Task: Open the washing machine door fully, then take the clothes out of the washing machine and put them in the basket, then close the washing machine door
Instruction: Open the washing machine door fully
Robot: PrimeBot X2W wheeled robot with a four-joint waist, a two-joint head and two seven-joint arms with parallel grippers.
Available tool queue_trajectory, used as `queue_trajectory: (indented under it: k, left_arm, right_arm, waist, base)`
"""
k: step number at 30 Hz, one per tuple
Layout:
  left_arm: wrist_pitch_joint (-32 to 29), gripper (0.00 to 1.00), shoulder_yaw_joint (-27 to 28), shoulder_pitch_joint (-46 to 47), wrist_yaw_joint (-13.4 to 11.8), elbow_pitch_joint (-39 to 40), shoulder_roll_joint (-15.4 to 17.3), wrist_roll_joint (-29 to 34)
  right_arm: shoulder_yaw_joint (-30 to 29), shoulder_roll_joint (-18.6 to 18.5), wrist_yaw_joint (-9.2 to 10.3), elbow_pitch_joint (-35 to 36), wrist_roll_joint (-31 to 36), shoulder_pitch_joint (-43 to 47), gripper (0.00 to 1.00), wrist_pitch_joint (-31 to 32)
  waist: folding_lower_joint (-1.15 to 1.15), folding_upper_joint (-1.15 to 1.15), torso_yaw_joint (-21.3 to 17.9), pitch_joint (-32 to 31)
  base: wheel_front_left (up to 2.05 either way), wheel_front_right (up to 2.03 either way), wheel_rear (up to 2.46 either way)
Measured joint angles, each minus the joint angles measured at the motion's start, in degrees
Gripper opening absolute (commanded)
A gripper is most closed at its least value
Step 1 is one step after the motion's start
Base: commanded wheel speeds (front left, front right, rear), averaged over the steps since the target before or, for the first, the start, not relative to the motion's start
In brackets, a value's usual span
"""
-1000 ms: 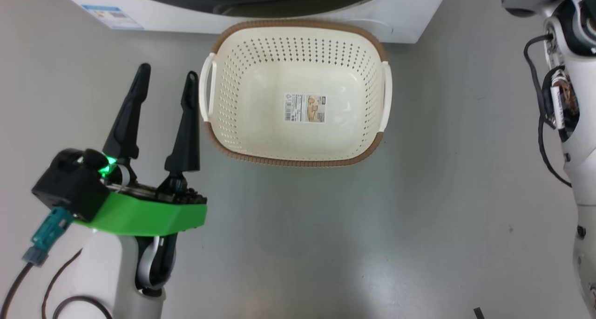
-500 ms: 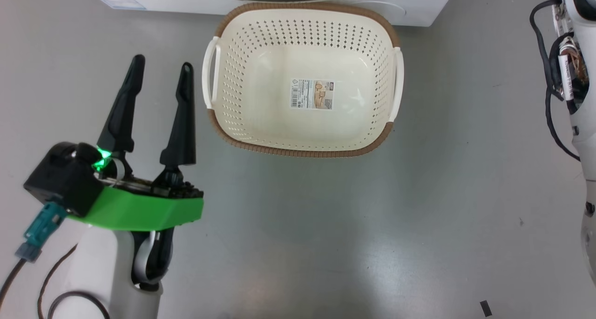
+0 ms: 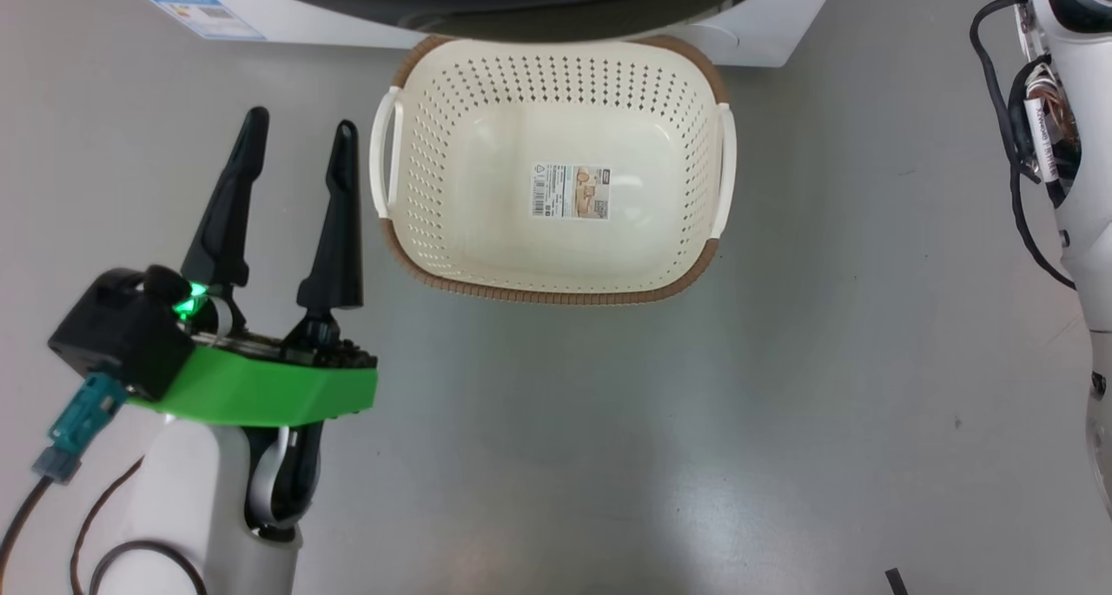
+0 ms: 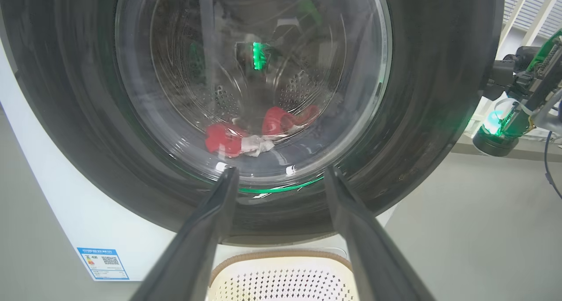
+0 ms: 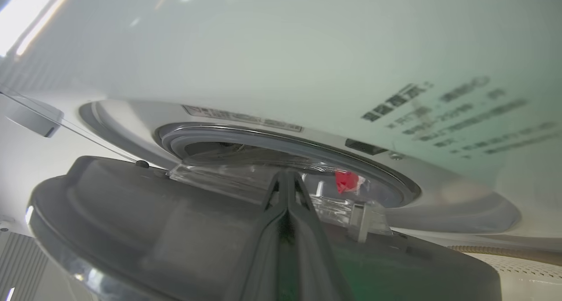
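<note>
Lying in the drum [image 4: 219, 99], clothes [image 4: 225, 139]; sticker [image 3: 570, 191] in basket [image 3: 556, 294]; left pincer [image 3: 301, 122] wide; right pincer [image 5: 285, 175] closed.

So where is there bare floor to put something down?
The widest bare floor lies on the near side of the basket, between the left gripper and the right arm. Inside, the basket is bare save a sticker. Tight spots: between that gripper and the basket's left handle, and where the basket meets the washing machine.

Before me the grey floor [image 3: 608, 447] carried the basket [image 3: 547, 295] — upright, mouth up. The washing machine [image 3: 764, 26] stood on it just behind.
</note>
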State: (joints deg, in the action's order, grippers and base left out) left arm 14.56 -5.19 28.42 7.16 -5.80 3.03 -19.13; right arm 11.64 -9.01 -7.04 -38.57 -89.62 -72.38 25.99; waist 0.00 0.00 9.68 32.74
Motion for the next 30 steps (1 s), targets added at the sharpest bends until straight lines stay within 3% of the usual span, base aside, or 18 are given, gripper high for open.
queue_trajectory:
  k: [30]
  left_arm:
    - [0.0, 1.0, 2.58, -1.65, 0.0, -3.54, -0.59, 1.04]
  right_arm:
    - [6.13, 2.18, -0.01, 0.8, 0.57, 7.6, 0.0, 6.57]
  waist:
    - [0.0, 0.0, -1.48, -7.73]
  base:
    - [0.0, 0.0, 0.0]
